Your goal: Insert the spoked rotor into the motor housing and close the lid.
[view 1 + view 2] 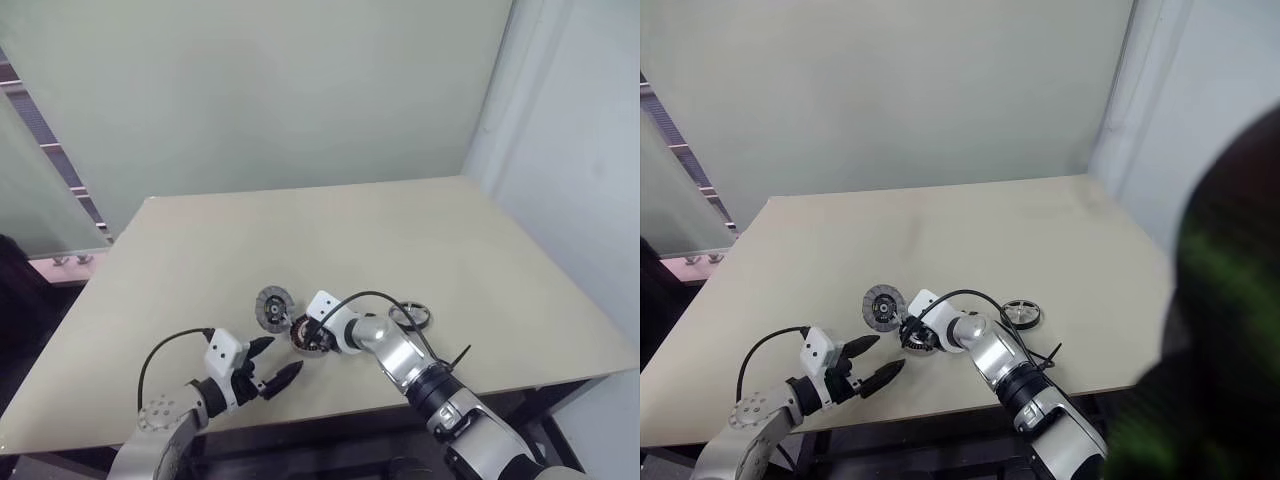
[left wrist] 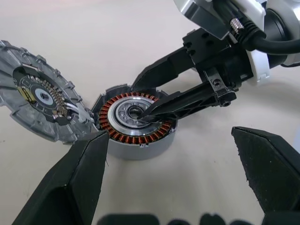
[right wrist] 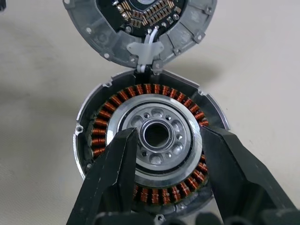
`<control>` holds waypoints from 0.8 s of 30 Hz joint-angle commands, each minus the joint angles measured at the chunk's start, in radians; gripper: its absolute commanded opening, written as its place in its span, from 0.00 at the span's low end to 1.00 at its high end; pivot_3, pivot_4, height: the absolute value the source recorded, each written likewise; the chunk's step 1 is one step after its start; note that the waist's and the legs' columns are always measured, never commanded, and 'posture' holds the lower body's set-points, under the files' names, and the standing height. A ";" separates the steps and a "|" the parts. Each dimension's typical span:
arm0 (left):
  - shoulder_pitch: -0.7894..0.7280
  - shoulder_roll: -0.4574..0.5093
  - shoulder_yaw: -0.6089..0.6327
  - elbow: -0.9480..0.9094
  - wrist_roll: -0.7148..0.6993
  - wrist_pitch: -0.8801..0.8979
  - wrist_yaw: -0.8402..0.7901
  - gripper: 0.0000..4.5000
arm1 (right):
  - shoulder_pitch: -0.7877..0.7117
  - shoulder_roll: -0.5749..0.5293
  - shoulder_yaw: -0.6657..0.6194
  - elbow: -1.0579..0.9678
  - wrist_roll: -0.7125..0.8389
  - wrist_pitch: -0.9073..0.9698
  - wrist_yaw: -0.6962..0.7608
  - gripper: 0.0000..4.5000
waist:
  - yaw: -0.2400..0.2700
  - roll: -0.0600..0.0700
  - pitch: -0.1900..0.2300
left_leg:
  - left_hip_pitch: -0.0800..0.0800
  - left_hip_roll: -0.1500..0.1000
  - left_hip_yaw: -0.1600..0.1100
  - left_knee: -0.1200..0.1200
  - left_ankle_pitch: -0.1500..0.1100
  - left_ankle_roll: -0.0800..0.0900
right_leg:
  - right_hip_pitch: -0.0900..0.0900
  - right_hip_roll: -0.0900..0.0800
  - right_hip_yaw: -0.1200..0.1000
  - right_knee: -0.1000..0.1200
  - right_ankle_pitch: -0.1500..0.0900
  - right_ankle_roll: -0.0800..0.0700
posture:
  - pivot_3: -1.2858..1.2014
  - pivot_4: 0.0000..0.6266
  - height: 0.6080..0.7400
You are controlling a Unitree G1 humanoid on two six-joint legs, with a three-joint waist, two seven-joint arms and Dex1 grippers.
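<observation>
The right gripper [image 3: 161,154] hangs over the housing [image 3: 149,149] with its two fingers parted. They straddle the silvery hub and hold nothing. In the left wrist view one finger tip lies on or just above the hub bore; whether it touches cannot be told.

The housing rests flat on the table [image 1: 420,250], copper windings up and the hub bare, so no rotor is yet seated. The lid [image 3: 140,28] lies just beside it, inner face and circuit board up, joined to the housing by short wires at a tab on the rim.

The rotor [image 1: 412,316] lies flat on the table to the robot's right of the housing, near the right forearm and apart from both grippers.

The left gripper [image 1: 268,372] hovers near the table's front edge, on the robot's side of the housing. Its fingers are spread wide and empty, pointing toward the housing.

Step in hand (judged): the right gripper looks to be letting go of or lining up the housing. The rotor insertion has not begun and the lid is off.

Next move calls for:
1. Lift the right gripper clear of the hub without dragging the housing.
2. Carry it over to the rotor and grip the thin rim.
3. Bring the rotor level over the hub and lower it centred.

Caution: the lid's wires are short, so shifting the housing may pull on the lid.
</observation>
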 commanded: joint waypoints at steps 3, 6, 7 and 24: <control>0.003 0.006 0.006 -0.049 -0.005 -0.019 0.000 1.00 | -0.016 0.012 -0.007 -0.016 -0.003 -0.029 -0.021 0.52 | 0.000 0.000 0.000 | 0.000 0.001 0.000 0.000 0.000 0.000 | 0.000 0.001 0.000 0.000 0.000 0.000 | 0.52 0.00 1.00; 0.003 0.006 0.005 -0.050 -0.005 -0.018 0.001 1.00 | -0.023 0.011 -0.013 -0.005 0.000 -0.034 -0.027 0.52 | 0.000 0.000 0.000 | 0.000 0.001 0.000 0.000 0.000 0.000 | 0.000 0.001 0.000 0.000 0.000 0.000 | 0.52 0.00 1.00; 0.001 0.006 0.004 -0.049 -0.005 -0.017 0.001 1.00 | -0.025 0.011 -0.014 -0.001 0.001 -0.037 -0.029 0.52 | 0.000 0.000 0.000 | 0.000 0.001 0.000 0.000 0.000 0.000 | 0.000 0.001 0.000 0.000 0.000 0.000 | 0.52 0.00 1.00; -0.010 0.003 -0.003 -0.053 -0.005 -0.011 0.007 1.00 | -0.036 0.021 0.008 0.069 -0.026 -0.079 -0.052 0.23 | 0.000 0.000 0.000 | 0.000 0.002 0.000 0.000 0.000 0.000 | 0.000 0.002 0.000 0.000 0.000 0.000 | 0.52 0.00 1.00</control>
